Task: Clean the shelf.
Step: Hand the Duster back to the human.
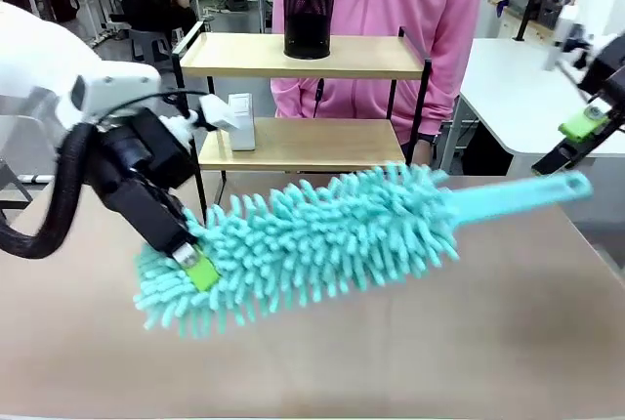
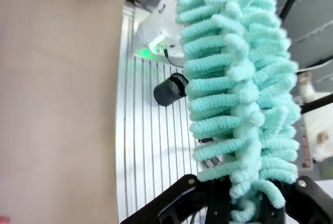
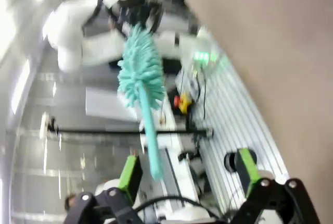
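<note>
The shelf (image 1: 332,57) stands at the table's far edge, two light wooden boards in a black frame. A black mesh cup (image 1: 308,20) sits on its top board and a white box (image 1: 240,121) on the lower one. A teal fluffy duster (image 1: 322,234) hangs level above the table in front of it. My left gripper (image 1: 195,262) is shut on the duster's fluffy head (image 2: 234,78) at its left end. My right gripper (image 3: 187,169) is open at the far right, with the duster's handle tip (image 3: 154,169) out beyond its green pads, clear of them.
A person in a pink top (image 1: 381,10) stands right behind the shelf. The brown table (image 1: 391,342) below the duster has small coloured scraps on it. A white table (image 1: 508,68) stands at the back right. Another person sits far off at the back left.
</note>
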Tool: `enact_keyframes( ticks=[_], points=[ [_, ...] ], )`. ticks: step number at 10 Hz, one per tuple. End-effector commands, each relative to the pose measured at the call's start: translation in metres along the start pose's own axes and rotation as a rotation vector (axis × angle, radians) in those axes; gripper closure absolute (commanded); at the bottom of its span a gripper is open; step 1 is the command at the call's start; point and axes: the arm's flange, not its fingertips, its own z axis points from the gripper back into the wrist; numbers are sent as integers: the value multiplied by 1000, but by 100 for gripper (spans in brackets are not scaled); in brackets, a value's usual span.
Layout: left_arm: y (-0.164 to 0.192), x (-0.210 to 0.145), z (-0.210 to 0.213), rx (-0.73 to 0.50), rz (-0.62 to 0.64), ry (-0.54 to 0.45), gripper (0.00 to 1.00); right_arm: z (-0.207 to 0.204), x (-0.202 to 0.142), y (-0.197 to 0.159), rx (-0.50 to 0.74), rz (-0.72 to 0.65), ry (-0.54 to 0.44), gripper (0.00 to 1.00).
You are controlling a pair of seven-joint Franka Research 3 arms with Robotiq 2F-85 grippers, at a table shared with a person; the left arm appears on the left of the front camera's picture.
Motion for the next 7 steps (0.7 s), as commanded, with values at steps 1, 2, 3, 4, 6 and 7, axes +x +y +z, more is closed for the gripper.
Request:
enact_keyframes(
  ticks=[1, 2, 3, 4, 6, 7],
  points=[
    [-9, -31, 32, 21, -26, -123, 100, -2, -42, -11, -10, -101, -362, 0],
    [-19, -47, 55, 18, -58, -203, 100, 11, -68, -29, -55, -213, -509, 0],
    [-32, -63, 80, 45, -95, -287, 100, 18, -92, -50, -21, -372, -624, 0],
    [-46, -79, 107, 53, -162, -362, 100, 23, -50, -30, -23, -130, -295, 0],
    [-66, -105, 148, 86, -295, -455, 100, 23, -50, -30, -23, -130, -295, 0],
    [-69, -116, 169, 134, -300, -575, 100, 23, -50, -30, -23, -130, -295, 0]
  ],
)
